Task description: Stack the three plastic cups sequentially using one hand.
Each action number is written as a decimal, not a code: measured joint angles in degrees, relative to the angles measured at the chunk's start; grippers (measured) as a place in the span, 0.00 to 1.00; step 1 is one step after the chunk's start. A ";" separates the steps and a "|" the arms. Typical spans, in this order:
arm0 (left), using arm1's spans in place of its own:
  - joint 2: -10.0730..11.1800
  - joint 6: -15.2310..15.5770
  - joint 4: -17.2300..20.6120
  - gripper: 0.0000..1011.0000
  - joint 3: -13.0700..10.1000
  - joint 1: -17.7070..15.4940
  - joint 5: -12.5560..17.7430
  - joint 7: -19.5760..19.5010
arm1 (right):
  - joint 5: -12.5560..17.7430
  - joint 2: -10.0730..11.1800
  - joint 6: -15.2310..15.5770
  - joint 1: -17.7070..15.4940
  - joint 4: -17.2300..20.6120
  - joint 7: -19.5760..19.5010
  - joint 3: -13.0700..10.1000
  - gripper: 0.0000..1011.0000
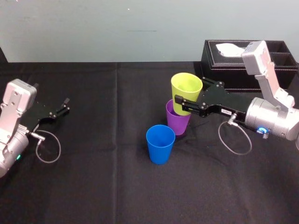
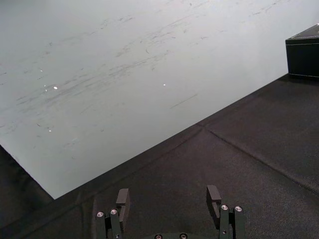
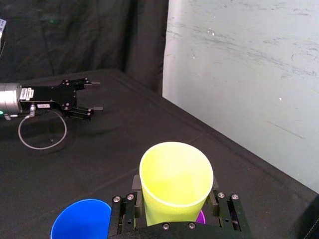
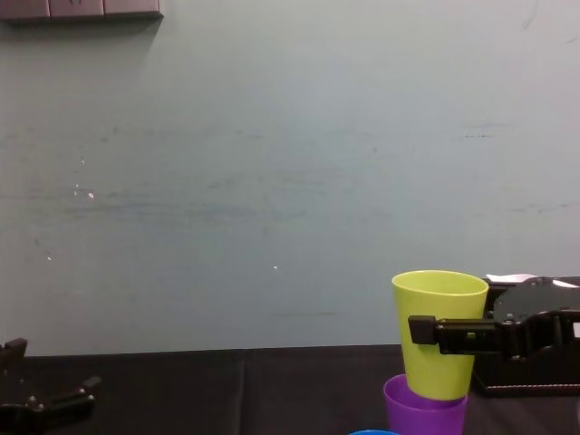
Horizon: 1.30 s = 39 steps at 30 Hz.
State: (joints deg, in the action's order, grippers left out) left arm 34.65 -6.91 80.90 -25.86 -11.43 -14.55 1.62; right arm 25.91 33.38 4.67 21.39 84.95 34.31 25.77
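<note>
Gripping the yellow-green cup (image 1: 187, 86) about its middle, the right gripper (image 1: 189, 93) reaches in from the robot's right with one slim finger (image 1: 184, 101) across the near wall of the cup and the other behind it, so the jaws stand only as far apart as the cup is wide. The cup's base sits just inside the mouth of the purple cup (image 1: 177, 122), with most of its body above that rim; from the chest camera it looks about upright. The purple cup stands on the black table (image 1: 93, 177) near its middle, and the blue cup (image 1: 160, 143) stands mouth up just beside it, nearer the robot and a little to the left, apart from the other two. A black tissue box (image 1: 233, 65) lies behind the right arm at the far edge. The left gripper (image 1: 65, 106) hovers well apart at the table's left side, fingers spread and holding nothing.
</note>
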 joint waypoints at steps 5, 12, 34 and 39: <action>0.00 0.00 0.00 1.00 0.00 0.00 0.00 0.00 | -0.07 -0.23 -0.11 0.57 -0.68 0.21 0.40 0.73; 0.00 0.00 0.00 1.00 0.00 0.00 0.00 0.00 | -0.29 -0.62 -0.26 1.39 -1.79 0.48 0.98 0.73; 0.00 0.00 0.00 1.00 0.00 0.00 0.00 0.00 | -0.79 -1.18 -0.65 2.03 -3.15 0.60 1.59 0.73; 0.00 0.00 0.00 1.00 0.00 0.00 0.00 0.00 | -0.83 -1.25 -0.76 2.04 -3.48 0.61 1.58 0.73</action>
State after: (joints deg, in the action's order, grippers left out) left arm 34.65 -6.91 80.90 -25.86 -11.43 -14.55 1.62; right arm 25.08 32.13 3.91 23.43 81.47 34.92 27.35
